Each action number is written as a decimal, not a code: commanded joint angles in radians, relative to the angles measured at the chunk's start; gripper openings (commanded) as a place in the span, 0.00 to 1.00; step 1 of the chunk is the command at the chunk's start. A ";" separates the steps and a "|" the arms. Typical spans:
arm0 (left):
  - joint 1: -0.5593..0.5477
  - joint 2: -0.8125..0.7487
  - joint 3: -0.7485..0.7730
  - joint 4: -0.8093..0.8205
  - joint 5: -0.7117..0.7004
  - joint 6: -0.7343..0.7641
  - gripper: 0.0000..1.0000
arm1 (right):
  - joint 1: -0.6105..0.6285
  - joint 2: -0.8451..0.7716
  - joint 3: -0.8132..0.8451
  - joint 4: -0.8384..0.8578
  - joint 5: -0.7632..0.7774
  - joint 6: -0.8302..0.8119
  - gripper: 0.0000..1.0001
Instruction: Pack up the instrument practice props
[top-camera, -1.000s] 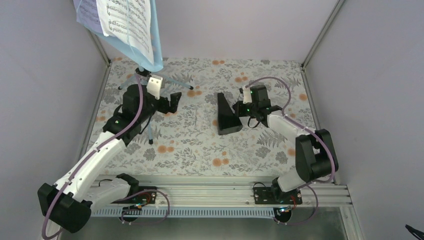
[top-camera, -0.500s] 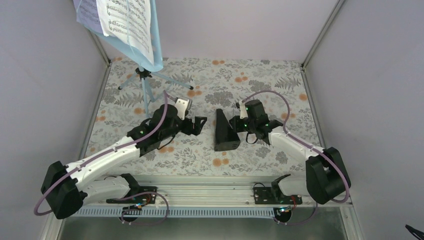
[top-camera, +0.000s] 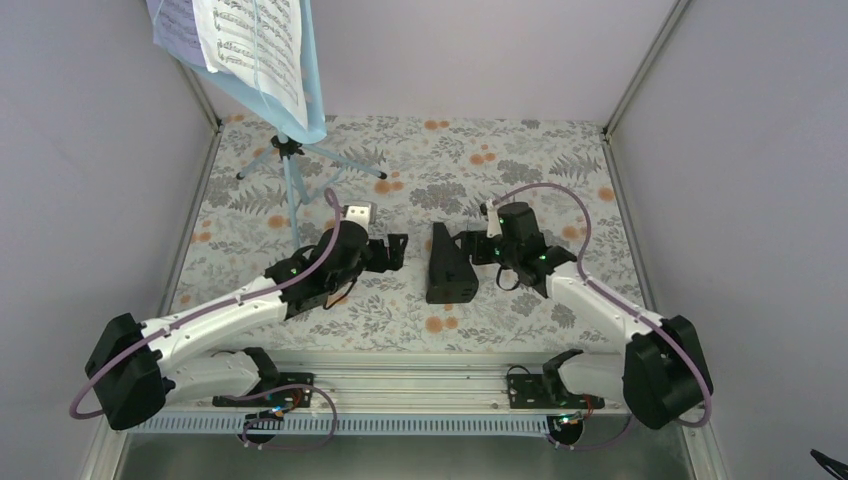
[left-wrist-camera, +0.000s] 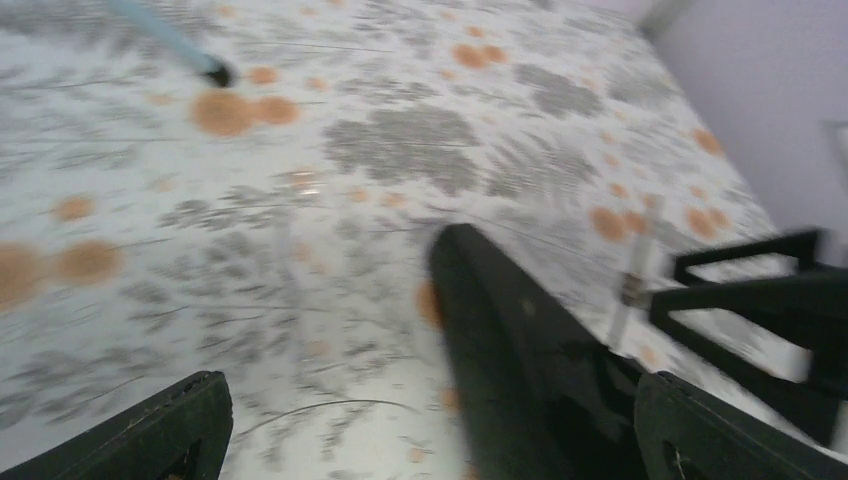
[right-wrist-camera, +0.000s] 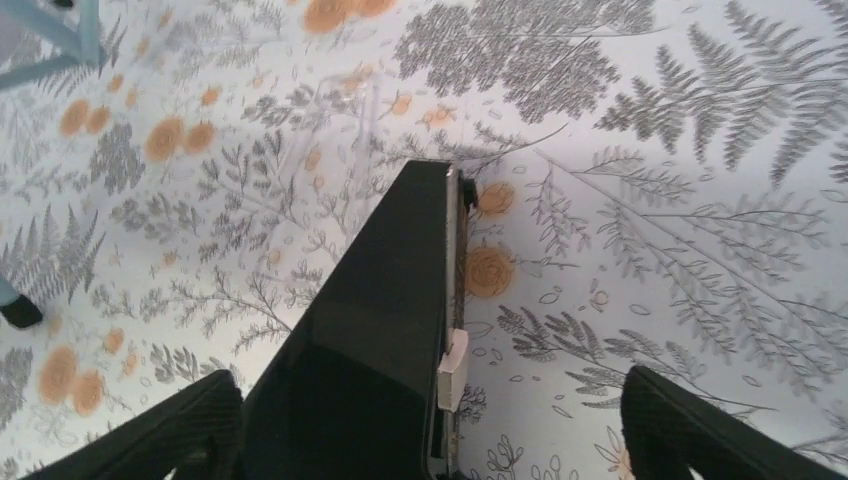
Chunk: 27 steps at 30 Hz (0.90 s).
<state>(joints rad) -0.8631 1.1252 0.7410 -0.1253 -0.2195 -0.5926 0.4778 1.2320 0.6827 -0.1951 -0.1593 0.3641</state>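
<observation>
The table (top-camera: 520, 170) carries the light blue music stand (top-camera: 288, 185) at its far left corner. The stand is upright on thin legs, with the sheet-music pages (top-camera: 250, 45) resting loosely on its desk. It looks top-heavy. The left arm lies near its closest leg, so a careless swing back could knock it over and spill the pages.

The left hand (top-camera: 397, 250) and right hand (top-camera: 468, 248) face each other at mid-table, both spread wide and holding nothing. The black metronome (top-camera: 448, 268) lies on its side between them.

The nearer risk is that both hands close on this one small prop from opposite sides. Their fingers could clash, or one hand could push the metronome away before the other has it. Its glossy faces taper toward the far end, so I judge that a squeeze near that end could slip off. A grip near the wide end, by one hand only, looks safer. The left wrist view is blurred, so I cannot tell whether that hand touches the metronome.
</observation>
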 joint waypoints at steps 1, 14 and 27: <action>-0.002 -0.017 0.001 -0.185 -0.289 -0.171 1.00 | 0.010 -0.068 0.056 -0.062 0.119 0.003 0.92; 0.265 -0.048 0.237 -0.252 0.199 0.289 1.00 | 0.031 0.162 0.583 -0.396 -0.020 -0.130 0.95; 0.370 -0.057 0.302 -0.356 0.022 0.446 1.00 | 0.175 0.573 0.801 -0.623 0.151 -0.117 0.99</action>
<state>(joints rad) -0.5014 1.0874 1.0431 -0.4557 -0.1345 -0.2096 0.6670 1.7367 1.4933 -0.7307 -0.0490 0.2363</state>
